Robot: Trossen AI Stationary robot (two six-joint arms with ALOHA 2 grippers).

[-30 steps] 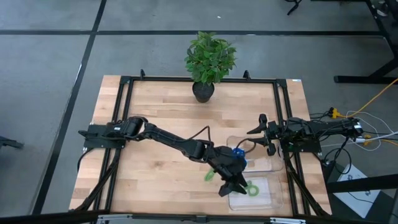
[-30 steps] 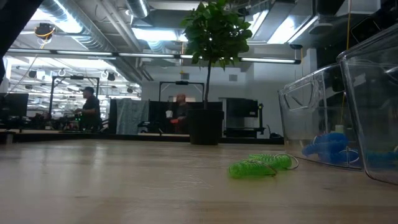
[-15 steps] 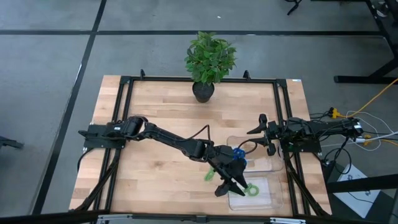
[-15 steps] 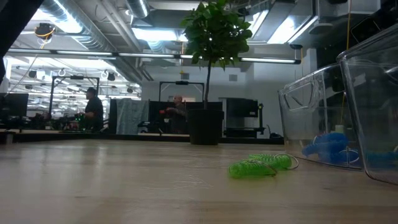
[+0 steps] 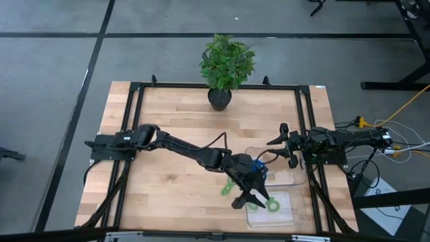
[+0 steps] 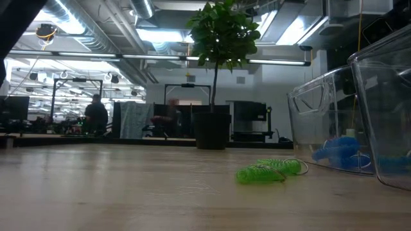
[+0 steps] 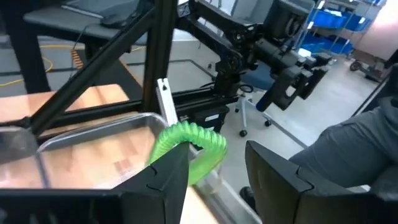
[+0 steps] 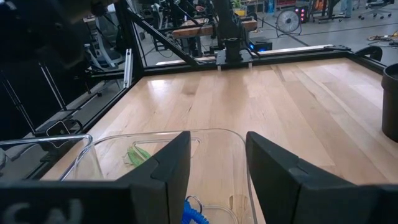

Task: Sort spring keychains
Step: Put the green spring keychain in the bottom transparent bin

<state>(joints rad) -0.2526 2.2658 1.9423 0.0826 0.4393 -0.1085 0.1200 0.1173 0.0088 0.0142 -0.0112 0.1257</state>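
Note:
My left gripper (image 5: pixel 248 200) is open over the left edge of the near clear tray (image 5: pixel 290 216). A green spring keychain (image 5: pixel 274 205) is up at its fingertips, above that tray. In the left wrist view, this coil (image 7: pixel 194 144) shows partly behind one finger. A second green keychain (image 5: pixel 228 188) lies on the bare table, and also shows in the low view (image 6: pixel 266 171). Blue keychains (image 5: pixel 259 165) lie in the far clear tray (image 5: pixel 282 176). My right gripper (image 5: pixel 285 144) is open and waits at the table's right side. My left gripper: I cannot tell whether it touches the green keychain above the near tray. One finger (image 7: pixel 163 174) hides the coil's near end (image 7: pixel 171 138). The coil is up above the tray.
A potted plant (image 5: pixel 226 64) stands at the table's far edge, middle. Black frame rails run along the table's left and right sides. The left half of the wooden table shows only bare wood. People move in the room beyond the table.
My left gripper has turned a little but stays by the green keychain above the near tray. That keychain stays still.

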